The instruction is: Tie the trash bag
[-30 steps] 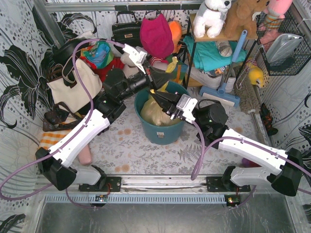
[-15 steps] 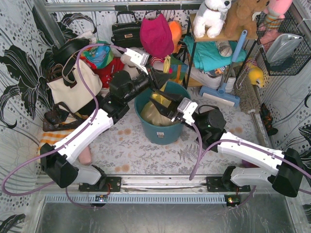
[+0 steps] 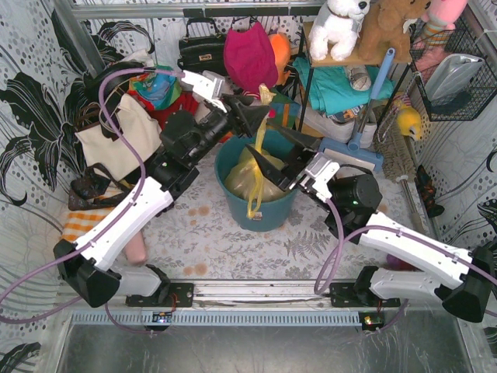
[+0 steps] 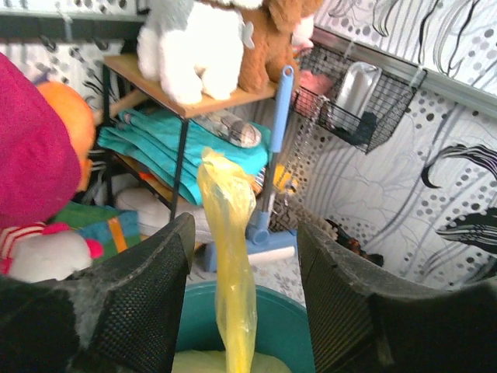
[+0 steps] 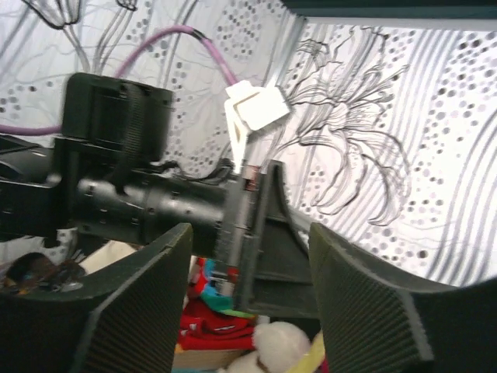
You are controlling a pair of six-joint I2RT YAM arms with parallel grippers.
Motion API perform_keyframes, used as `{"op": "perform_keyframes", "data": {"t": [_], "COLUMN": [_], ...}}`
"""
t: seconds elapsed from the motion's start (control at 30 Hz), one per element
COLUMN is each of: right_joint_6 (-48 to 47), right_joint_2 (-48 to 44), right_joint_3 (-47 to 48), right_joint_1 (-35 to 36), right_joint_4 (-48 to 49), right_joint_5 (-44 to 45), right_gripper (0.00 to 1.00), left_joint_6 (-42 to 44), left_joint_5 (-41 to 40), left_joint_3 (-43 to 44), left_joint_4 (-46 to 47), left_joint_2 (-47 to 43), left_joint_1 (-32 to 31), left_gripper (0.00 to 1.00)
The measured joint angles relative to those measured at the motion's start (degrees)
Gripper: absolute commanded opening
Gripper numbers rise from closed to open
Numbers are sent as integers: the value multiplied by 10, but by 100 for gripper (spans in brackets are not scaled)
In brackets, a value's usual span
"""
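Thin translucent yellow-green plastic trash bag (image 3: pixel 247 180), seated in a round teal-blue plastic bucket (image 3: pixel 268 219) at mid-surface (image 3: pixel 203 233). One twisted strip (image 4: pixel 227 233) of its mouth rises toward 12 o'clock between the widely parted fingers of the left tool (image 3: pixel 260 116), apparently unpinched. A second strip hangs over the rim at 6 o'clock. The right tool (image 3: pixel 276 151), at 1 o'clock, gapes wide and holds nothing. A knot is visible: the strips are drawn out, and crossing and cinching are judged done.

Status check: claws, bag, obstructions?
Left claw open, bag strip upright between its fingers. Right claw open, empty. Trash bag in bucket, tied, loose strand hanging. No obstruction seen.
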Motion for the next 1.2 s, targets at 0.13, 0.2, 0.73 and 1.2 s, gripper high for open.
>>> {"op": "perform_keyframes", "data": {"t": [0.13,0.2,0.73,1.2], "right_joint_6": [-38,-59,-35,131], "right_joint_2": [-16,-20,-59,-103], "right_joint_3": [21,32,-77,-353], "right_joint_1": [-1,-6,-259,-429], "right_joint_4": [-23,-36,-155,-241], "right_joint_5": [26,42,202,249], "right_gripper": [69,70,85,97], "left_joint_6": [20,29,38,-12], "left_joint_5": [-33,-57,-349,-601], "left_joint_3": [2,2,-190,-547], "left_joint_4": [-7,-14,-62,-37], "left_joint_2": [-24,-37,-171,-294], "left_joint_1": [0,0,64,84], "left_gripper": [66,67,98,98]}}
